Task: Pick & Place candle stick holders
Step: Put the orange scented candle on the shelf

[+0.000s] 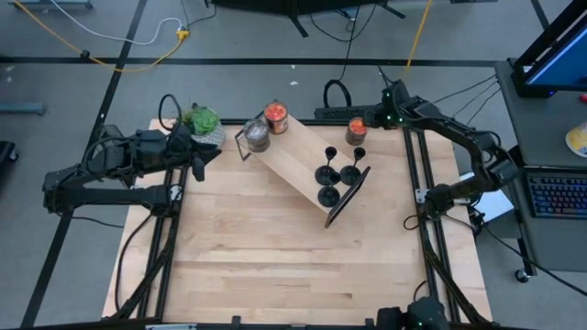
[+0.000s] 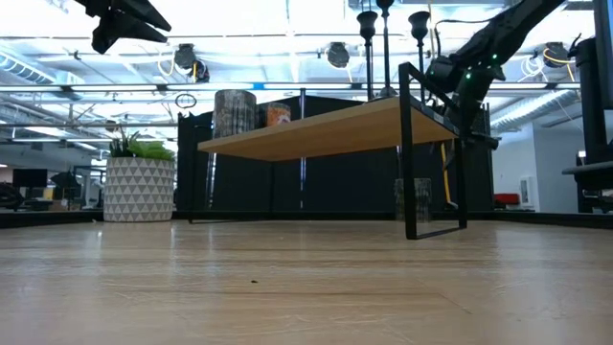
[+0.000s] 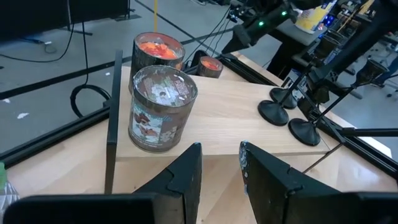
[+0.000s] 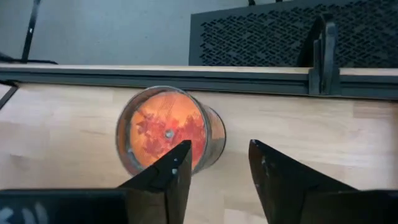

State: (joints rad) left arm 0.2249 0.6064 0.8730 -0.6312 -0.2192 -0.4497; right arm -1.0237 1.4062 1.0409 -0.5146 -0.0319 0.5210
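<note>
High view: three candle stick holders [image 1: 337,173] are seen clustered on the slanted wooden shelf [image 1: 293,158]. Both the left gripper [image 3: 219,163] and right gripper [image 4: 217,163] are held with jaws parted, empty. A neighbouring holder could be toppled by a careless approach, judging by the tight spacing.

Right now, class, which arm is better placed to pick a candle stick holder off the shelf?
Probably right: the right gripper hovers beside the candle stick holders, while the left gripper sits past the shelf's jar end.
</note>
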